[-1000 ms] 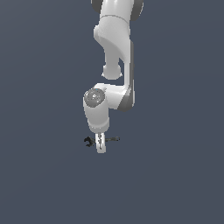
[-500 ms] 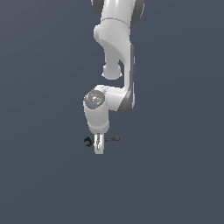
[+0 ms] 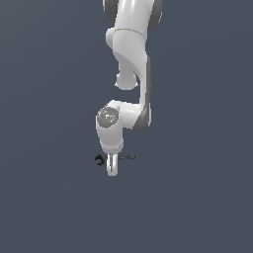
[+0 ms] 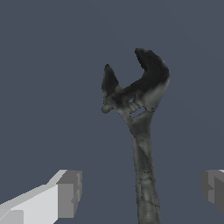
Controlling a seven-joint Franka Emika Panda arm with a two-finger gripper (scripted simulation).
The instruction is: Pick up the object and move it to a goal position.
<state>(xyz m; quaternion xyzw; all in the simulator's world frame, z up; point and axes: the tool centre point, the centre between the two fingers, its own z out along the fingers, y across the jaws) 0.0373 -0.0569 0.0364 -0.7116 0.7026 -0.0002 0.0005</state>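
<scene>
Wrench (image 4: 139,131) handle sits between the two fingertips of the claw (image 4: 142,190), which is spread wide, pads clear of the handle on both sides, nothing gripped. Wrench lies flat on the bench (image 3: 59,197), claw low over its handle. Risk, as I judge it: handle looks slightly off-centre between the pads, so one pad may hit first on closing and shove or spin the thin tool; a slim handle could also slip when lifted. Wrist view shows the finger gap and open jaw end; exterior view shows only the arm (image 3: 129,69), claw (image 3: 112,168) mostly covering the wrench (image 3: 100,159), gap hidden.
</scene>
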